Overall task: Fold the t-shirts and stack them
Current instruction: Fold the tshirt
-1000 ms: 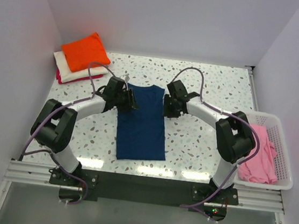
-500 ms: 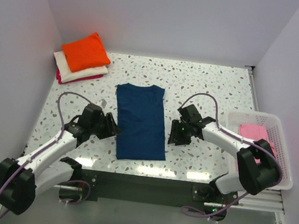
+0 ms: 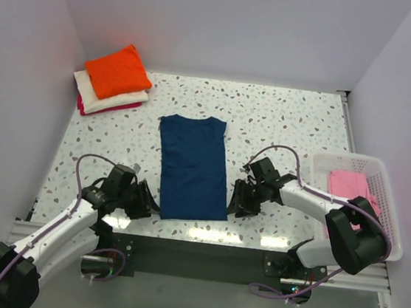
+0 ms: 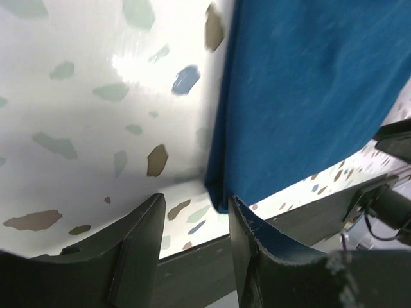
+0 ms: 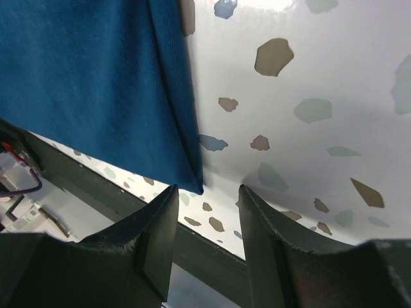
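Note:
A navy blue t-shirt [image 3: 193,167], folded lengthwise into a long strip, lies flat in the middle of the table. My left gripper [image 3: 151,204] is open beside its near left corner; that corner [image 4: 221,196] lies just beyond my left gripper [image 4: 196,218] in the left wrist view. My right gripper [image 3: 235,204] is open beside the near right corner, which [image 5: 192,183] lies just beyond my right gripper [image 5: 207,212] in the right wrist view. A stack of folded orange [image 3: 118,70], cream [image 3: 87,85] and magenta t-shirts sits at the far left. A pink t-shirt [image 3: 355,208] lies in the basket.
A white slotted basket [image 3: 392,212] stands at the right table edge. The table's near edge and a dark rail [image 3: 201,254] run just below both grippers. White walls close in the left, back and right sides.
Both arms have swung from the shirt's far end, near the collar, down to its near corners. The shirt has not moved.

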